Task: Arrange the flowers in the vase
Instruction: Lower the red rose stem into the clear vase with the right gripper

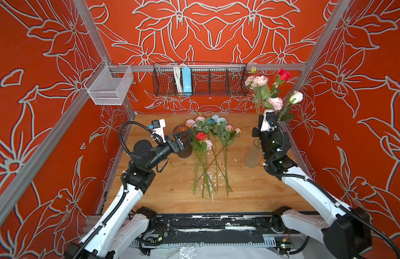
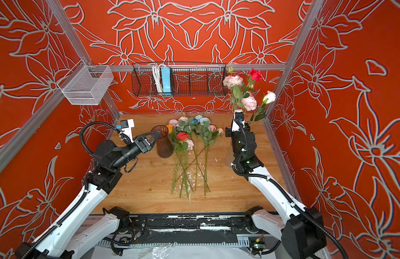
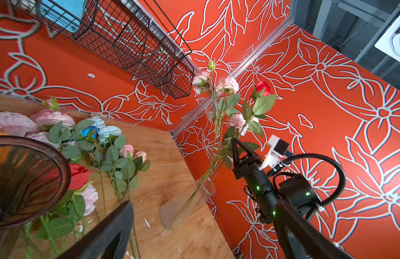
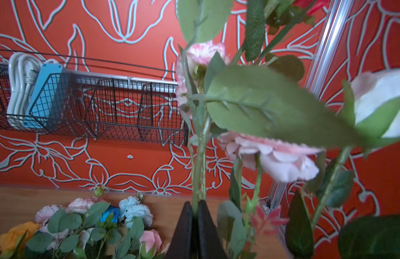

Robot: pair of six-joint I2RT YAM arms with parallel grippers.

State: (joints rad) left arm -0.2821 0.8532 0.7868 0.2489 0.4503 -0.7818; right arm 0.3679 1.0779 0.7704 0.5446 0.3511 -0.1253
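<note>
A black wire basket (image 1: 217, 85) is hung on the aluminium rail (image 1: 273, 66) above the rear edge of the light wooden tabletop (image 1: 250, 190). A coiled white cable (image 1: 177, 78) and a pale blue power strip (image 1: 186, 80) are stood upright side by side towards its left end. A white mesh basket (image 1: 109, 87) is fixed to the frame above the rear left corner. Small white flecks (image 1: 209, 177) are scattered over the tabletop's middle. The walls are covered in red wallpaper (image 1: 217, 33) with grey-outlined flowers.

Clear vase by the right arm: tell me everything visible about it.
The clear vase looks like ribbed, cloudy glass, narrowing to a round open mouth. It stands on the wooden table near the right-hand wall, beside the right arm. Flower stems rise from its mouth, at least one pinched above by the right gripper.
</note>
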